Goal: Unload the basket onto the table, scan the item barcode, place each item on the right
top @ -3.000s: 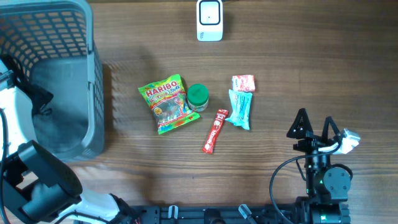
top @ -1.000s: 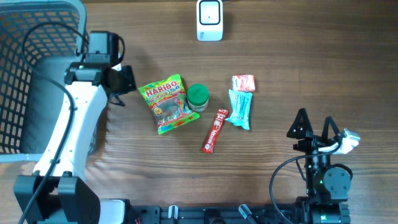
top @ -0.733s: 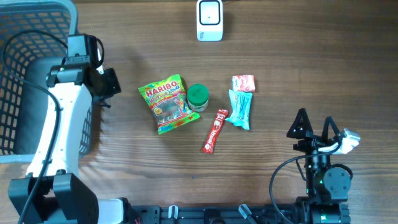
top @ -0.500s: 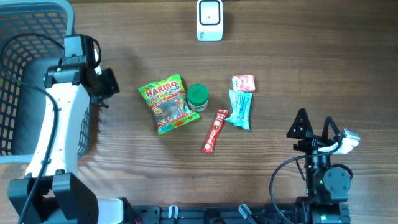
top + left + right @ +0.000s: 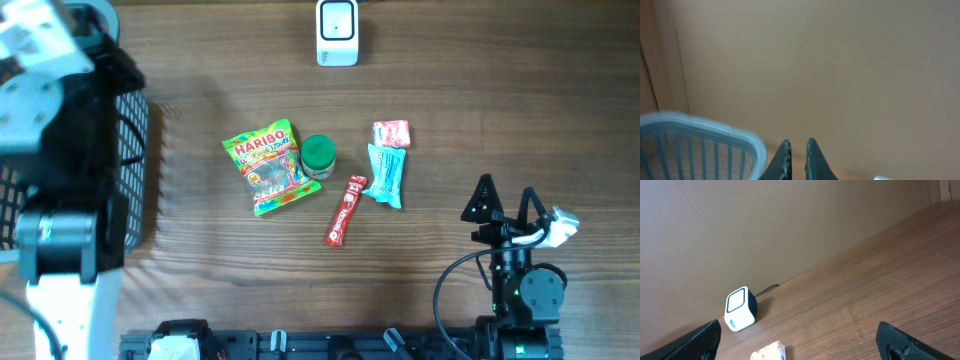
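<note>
I swung L arm up over basket [image 5: 137,150]; L gripper [image 5: 797,150] clenched, empty. R gripper [image 5: 507,195] released wide. No item taken, scanner [image 5: 337,32] unused.

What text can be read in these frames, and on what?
"HARIBO": on the gummy bag; the finer print below it is too small to read.
White lettering on the red stick pack: too small to read.
Print on the teal packet and the red-and-white packet: too small to read.
Mark on the scanner base: blurred.
The green lid: no text.
</note>
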Action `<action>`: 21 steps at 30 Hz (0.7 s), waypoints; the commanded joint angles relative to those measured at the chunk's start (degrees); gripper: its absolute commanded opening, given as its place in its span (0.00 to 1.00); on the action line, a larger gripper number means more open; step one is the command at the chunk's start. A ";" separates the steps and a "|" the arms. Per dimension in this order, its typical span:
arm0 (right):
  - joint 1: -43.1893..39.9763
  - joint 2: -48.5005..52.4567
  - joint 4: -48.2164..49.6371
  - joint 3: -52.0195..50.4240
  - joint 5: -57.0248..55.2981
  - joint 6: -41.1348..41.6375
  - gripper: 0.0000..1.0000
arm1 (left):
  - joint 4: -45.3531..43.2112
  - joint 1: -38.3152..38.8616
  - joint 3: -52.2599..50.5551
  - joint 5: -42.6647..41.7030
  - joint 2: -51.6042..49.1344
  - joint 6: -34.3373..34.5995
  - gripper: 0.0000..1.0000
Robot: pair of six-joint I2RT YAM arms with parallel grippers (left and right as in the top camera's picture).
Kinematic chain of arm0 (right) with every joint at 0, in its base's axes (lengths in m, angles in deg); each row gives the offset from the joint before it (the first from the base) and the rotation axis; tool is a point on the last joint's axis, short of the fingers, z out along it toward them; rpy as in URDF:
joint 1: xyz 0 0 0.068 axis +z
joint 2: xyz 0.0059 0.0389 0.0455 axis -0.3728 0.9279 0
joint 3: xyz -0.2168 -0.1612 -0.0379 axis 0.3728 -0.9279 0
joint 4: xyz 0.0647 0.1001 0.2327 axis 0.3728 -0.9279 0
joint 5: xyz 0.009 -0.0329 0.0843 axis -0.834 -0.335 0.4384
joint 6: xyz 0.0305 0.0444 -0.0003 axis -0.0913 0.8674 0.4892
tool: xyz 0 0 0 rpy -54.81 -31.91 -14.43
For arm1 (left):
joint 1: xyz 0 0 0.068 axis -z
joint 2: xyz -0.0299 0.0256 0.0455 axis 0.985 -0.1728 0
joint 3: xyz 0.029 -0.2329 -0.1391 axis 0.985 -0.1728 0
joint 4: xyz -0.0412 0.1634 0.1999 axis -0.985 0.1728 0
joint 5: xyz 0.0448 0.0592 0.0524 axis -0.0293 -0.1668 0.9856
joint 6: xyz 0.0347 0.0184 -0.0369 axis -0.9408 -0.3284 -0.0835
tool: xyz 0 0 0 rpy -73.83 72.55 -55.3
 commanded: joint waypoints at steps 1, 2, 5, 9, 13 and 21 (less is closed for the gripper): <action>0.24 -0.48 0.13 -0.07 -0.37 -0.83 1.00 | 1.03 -0.35 5.14 1.36 5.14 -2.89 0.04; 0.24 -0.48 0.13 -0.07 -0.37 -0.83 1.00 | 3.69 -0.35 5.92 1.31 6.93 -3.45 0.04; 0.22 -0.48 0.13 -0.07 -0.37 -0.85 1.00 | 7.96 -0.35 5.90 0.87 12.61 -6.93 0.04; 0.24 -0.48 0.13 -0.07 -0.37 -0.87 1.00 | 11.65 -0.35 5.90 -6.14 22.53 -6.86 0.04; 0.22 -0.48 0.13 -0.07 -0.37 -0.85 1.00 | 12.46 -0.35 5.29 -9.84 32.79 -6.86 0.04; 0.24 -0.48 0.13 -0.07 -0.37 -0.85 1.00 | 8.98 -0.35 4.79 -8.85 38.53 -3.91 0.04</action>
